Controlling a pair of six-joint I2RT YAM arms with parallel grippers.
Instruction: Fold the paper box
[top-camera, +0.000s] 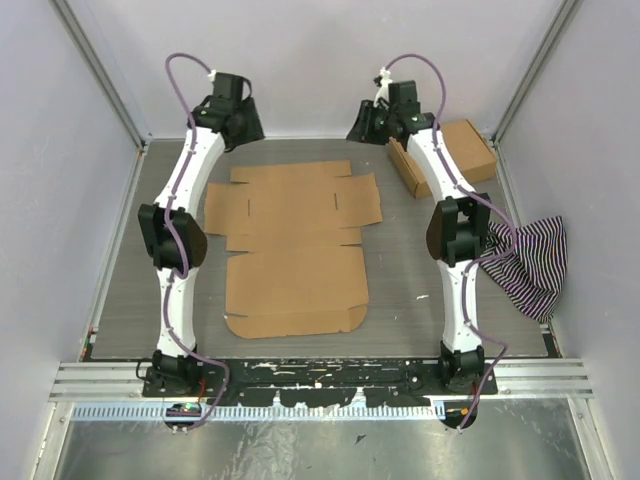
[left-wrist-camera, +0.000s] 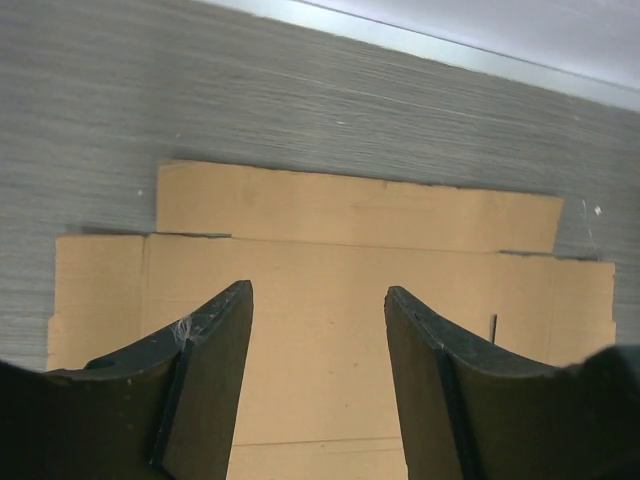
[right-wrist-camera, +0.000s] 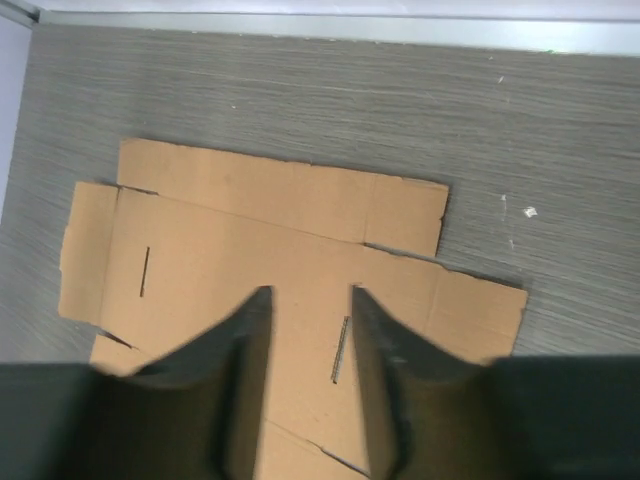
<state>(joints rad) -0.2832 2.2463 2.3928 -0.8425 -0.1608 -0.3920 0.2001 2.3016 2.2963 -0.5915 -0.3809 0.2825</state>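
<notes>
- At the middle of the tabletop (top-camera: 400, 290), between both arms, the paper box (top-camera: 295, 250) lies flat and unfolded.
- Over its far panels the left claw (left-wrist-camera: 318, 350) gapes wide; the right claw (right-wrist-camera: 308, 340) stands parted more narrowly, holding nothing.
- Risk: a fingertip nudging a flat edge may slide the whole sheet instead of lifting a flap.
- Its long axis runs from the far wall to the arm bases, with the rounded end nearest the bases.

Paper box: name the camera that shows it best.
Top external: the whole paper box lies flat and unfolded, every flap in view. Left wrist shows only its far panels; right wrist shows the far part with two slits.
</notes>
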